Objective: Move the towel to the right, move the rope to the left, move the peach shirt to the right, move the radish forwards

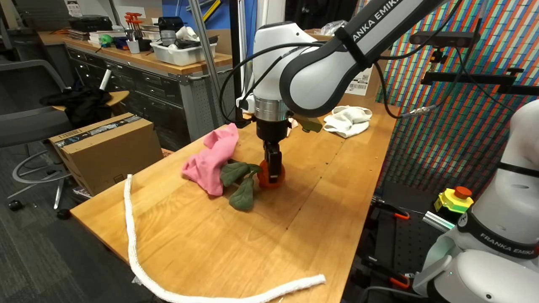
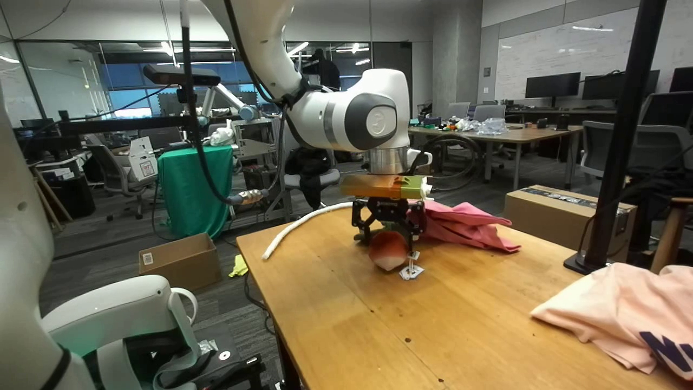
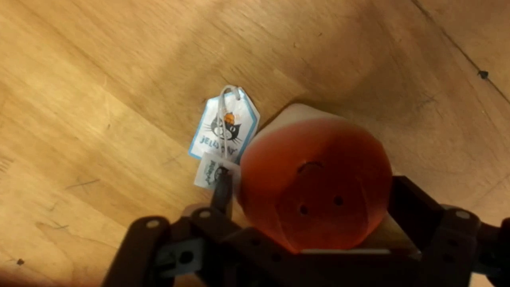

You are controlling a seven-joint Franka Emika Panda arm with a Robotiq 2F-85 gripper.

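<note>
Within pincer (image 3: 310,182), radish (image 2: 387,249); face (image 3: 319,195) visible only in wrist view; loose, not pinched.

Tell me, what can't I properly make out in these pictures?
Peach shirt: cut off by an exterior view's right edge.
Rope: partly hidden behind the gripper in an exterior view.
Small white tag: partly covered by a finger, print blurred, in the wrist view.
Whiteboard: writing too small and faint in an exterior view.

Claw (image 1: 273,178) around the radish (image 1: 263,176), white rope (image 1: 168,296) well apart
</note>
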